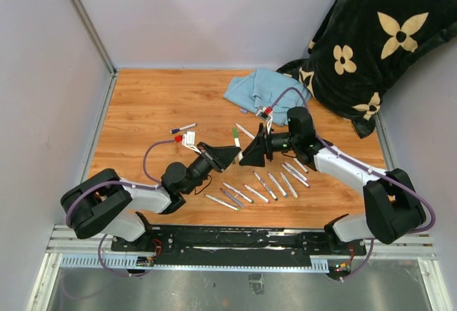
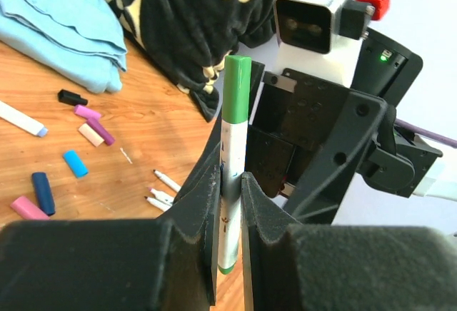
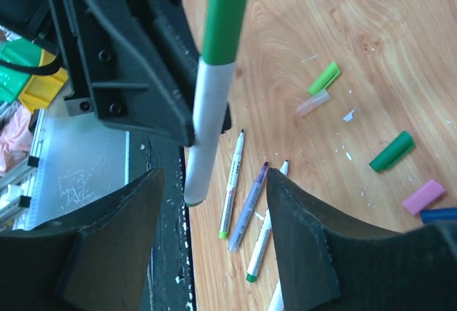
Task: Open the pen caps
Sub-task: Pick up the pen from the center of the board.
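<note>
L gripper (image 2: pixel 230 182) pinches the white pen (image 2: pixel 233 140) tight, up in the air, green cap (image 2: pixel 237 86) still on top. R gripper (image 3: pixel 214 190) jaws are spread, one each side. Next, I think: R shuts on cap & pulls.

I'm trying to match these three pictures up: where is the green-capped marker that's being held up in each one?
Top external: green-capped marker at centre, between the two arm tips.
Left wrist: upright at centre, clamped in the left gripper.
Right wrist: upper middle, slightly tilted, green end up.
Shared landmark: the wooden table, with loose markers lying on it.
</note>
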You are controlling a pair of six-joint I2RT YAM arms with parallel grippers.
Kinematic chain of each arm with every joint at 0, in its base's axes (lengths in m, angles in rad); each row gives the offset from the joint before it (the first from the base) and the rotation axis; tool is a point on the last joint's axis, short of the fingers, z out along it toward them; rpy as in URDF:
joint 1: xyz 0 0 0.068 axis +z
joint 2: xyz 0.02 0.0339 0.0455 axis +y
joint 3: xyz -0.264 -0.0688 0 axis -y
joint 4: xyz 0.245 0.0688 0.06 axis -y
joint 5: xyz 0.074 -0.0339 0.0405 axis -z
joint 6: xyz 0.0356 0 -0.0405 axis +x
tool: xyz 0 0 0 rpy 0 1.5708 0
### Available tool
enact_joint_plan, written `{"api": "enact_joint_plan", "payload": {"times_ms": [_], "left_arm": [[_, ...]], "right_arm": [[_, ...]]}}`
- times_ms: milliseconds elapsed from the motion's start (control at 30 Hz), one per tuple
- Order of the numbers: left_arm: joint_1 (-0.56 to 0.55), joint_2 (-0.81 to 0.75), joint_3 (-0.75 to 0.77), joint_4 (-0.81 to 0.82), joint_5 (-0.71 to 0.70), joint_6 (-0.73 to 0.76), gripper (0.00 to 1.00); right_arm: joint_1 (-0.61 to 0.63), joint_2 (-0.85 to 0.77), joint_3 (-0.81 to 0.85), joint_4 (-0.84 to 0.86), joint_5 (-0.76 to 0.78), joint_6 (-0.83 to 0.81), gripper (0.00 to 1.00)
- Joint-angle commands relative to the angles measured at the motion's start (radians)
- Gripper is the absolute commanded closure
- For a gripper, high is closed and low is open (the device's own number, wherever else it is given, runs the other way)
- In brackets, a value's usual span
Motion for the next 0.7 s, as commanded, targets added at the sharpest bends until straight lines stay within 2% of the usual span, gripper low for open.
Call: {"api": "enact_joint_plan", "payload": {"times_ms": [0,133,267,333,367,533,600,667], "left_arm": [[-0.023,0.032,0.039,0.087,-0.026,0.006,1.0],[-0.029,0.06,0.05,0.097,-0.018,-0.001,1.0],[-0.032,0.079,0.052,0.115,-0.007,-0.008,1.0],[-0.032,0.075,0.044,0.125,-0.005,-0.003,0.97],[-0.032,0.069,0.038,0.128,-0.003,0.002,0.92],[-0.012,0.008,0.015,0.12,0.057,0.045,0.49],[0.038,-0.018,0.013,0.099,0.134,0.026,0.42],[0.094,-0.037,0.013,0.089,0.247,-0.002,0.39]], "right_arm": [[0.033,-0.003,0.02,0.009,0.048,0.044,0.46],[0.038,0.002,0.033,-0.01,0.049,0.045,0.7],[0.037,0.001,0.041,-0.021,0.037,0.042,0.89],[0.038,0.001,0.049,-0.034,0.025,0.035,0.97],[0.037,0.001,0.054,-0.044,0.02,0.028,0.98],[0.021,0.012,0.099,-0.161,-0.064,-0.101,0.99],[0.008,0.02,0.117,-0.206,-0.112,-0.162,0.99],[0.002,0.023,0.13,-0.246,-0.143,-0.211,0.99]]}}
